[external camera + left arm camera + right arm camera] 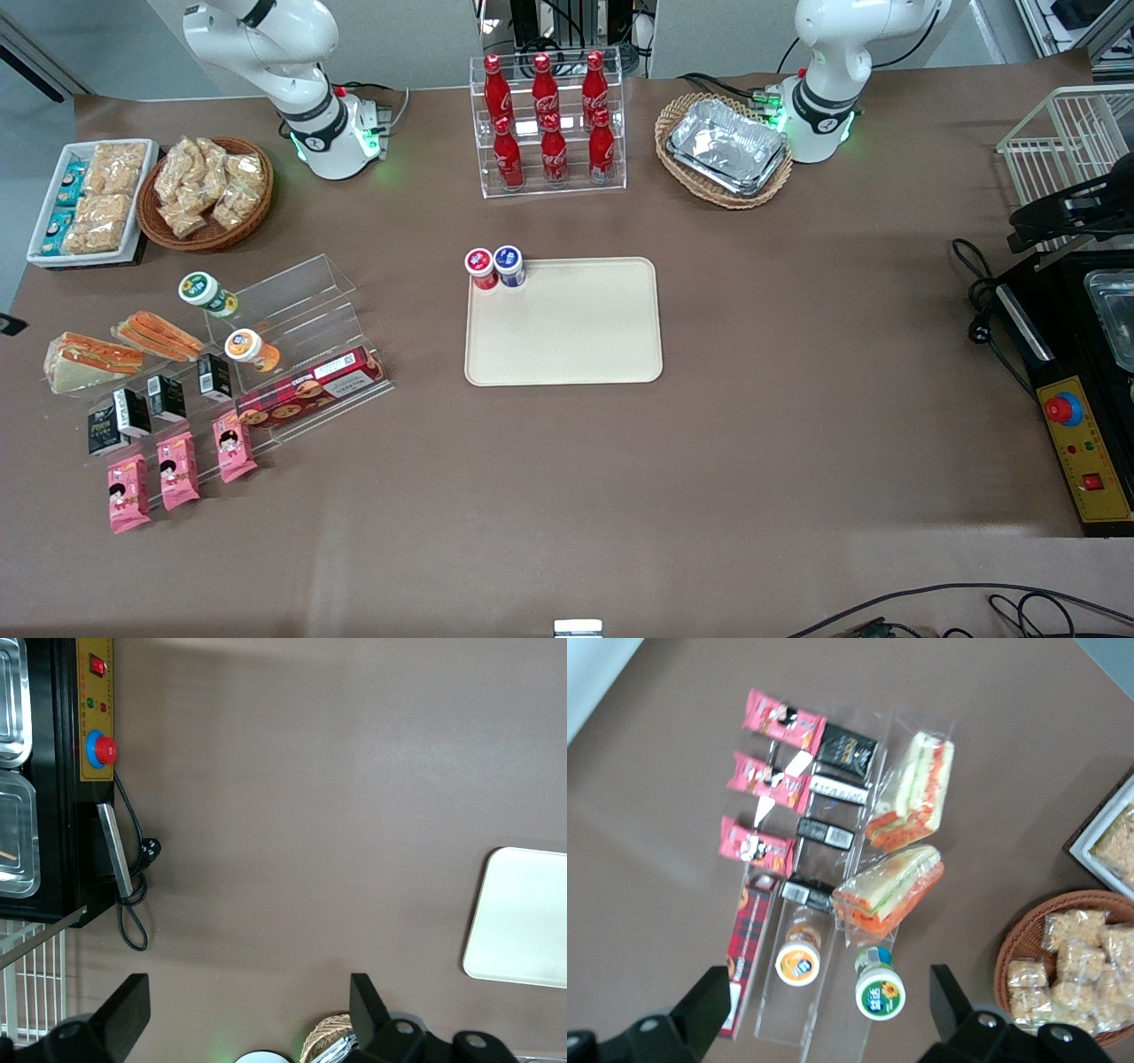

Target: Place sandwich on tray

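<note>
Robot lab: mock snack-shop table (pixel 567 461), emergency-stop box (pixel 1085 452).

Legible marking is limited. The six red bottles (pixel 549 120) in the clear tiered rack (pixel 548 182) carry white Coca-Cola script. The green-lidded cup (pixel 880 994) bears white characters and a sunflower emblem, not readable. Print on the black cartons (pixel 845 751) and the red plaid biscuit box (pixel 310 387) is illegible.

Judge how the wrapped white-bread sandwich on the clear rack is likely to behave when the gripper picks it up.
The sandwich looks soft: bread and layered filling would probably squash under a firm pinch. Its clear wrap looks glossy, so it may slip. It seems light for its bulk, and its wedge shape should lie flat, not roll. The gripper, open, hovers above the rack.
</note>
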Robot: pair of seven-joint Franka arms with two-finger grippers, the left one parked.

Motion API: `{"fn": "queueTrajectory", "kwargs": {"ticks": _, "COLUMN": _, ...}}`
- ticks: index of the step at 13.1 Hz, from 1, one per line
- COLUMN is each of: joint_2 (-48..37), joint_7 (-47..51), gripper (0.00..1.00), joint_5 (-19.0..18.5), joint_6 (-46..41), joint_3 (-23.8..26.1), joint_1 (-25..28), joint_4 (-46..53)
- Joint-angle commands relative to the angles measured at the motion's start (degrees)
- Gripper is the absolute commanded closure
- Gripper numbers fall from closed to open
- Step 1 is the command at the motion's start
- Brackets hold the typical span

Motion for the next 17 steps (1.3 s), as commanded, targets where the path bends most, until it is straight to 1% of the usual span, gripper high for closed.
{"fn": "queueTrajectory", "kwargs": {"ticks": 1, "joint_2": 1.9, "joint_7": 3.9, "gripper": 0.00, "joint_5": 3.7, "joint_6": 3.5, "joint_3": -4.6, "joint_1": -0.4, "joint_4": 0.6}}
{"fn": "queueTrajectory", "kwargs": {"ticks": 3, "joint_2": 4.0, "joint_7": 3.4, "gripper": 0.00, "joint_5": 3.8, "joint_6": 6.0, "joint_3": -6.1, "joint_1": -0.5, "joint_4": 0.1}}
{"fn": "queueTrajectory", "kwargs": {"ticks": 6, "joint_2": 5.4, "joint_7": 3.4, "gripper": 0.00, "joint_5": 5.1, "joint_6": 11.7, "joint_3": -6.4, "joint_1": -1.9, "joint_4": -4.0}}
{"fn": "queueTrajectory", "kwargs": {"ticks": 10, "joint_2": 9.8, "joint_7": 3.6, "gripper": 0.00, "joint_5": 5.2, "joint_6": 15.2, "joint_3": -6.4, "joint_1": -2.7, "joint_4": -4.8}}
{"fn": "queueTrajectory", "kwargs": {"ticks": 17, "joint_2": 9.4, "joint_7": 3.3, "gripper": 0.00, "joint_5": 5.2, "joint_6": 23.6, "joint_3": -6.4, "joint_1": -2.9, "joint_4": -14.9}}
